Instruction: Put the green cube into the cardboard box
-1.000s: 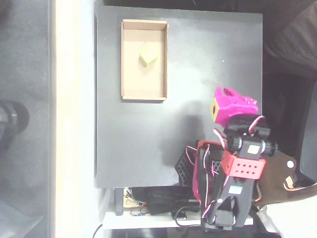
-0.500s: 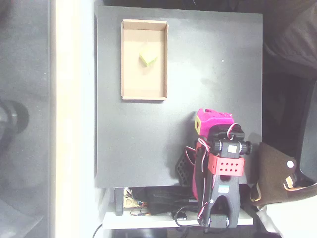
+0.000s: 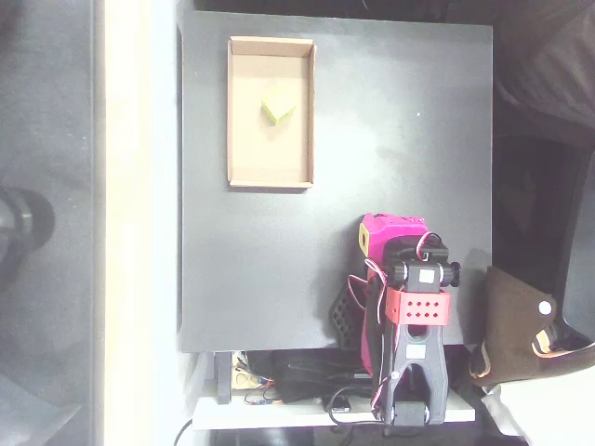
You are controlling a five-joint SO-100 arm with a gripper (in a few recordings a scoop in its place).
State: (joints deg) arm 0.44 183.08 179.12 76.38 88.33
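Black table (image 3: 390, 111), green cube (image 3: 277, 111) inside cardboard box (image 3: 271, 177); pink claw (image 3: 390, 232) well apart, opening can't tell

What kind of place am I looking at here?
Probably a hobby or lab workbench: a small robot arm with loose wiring stands at the edge of a dark tabletop, where a cardboard box holds a green cube.

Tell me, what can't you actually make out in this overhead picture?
- The gripper's fingers: its pink housing hides them from above.
- The arm's base: covered by the arm and dark wires at the table's lower edge.
- The green cube's faces inside the cardboard box: too small and blurred.
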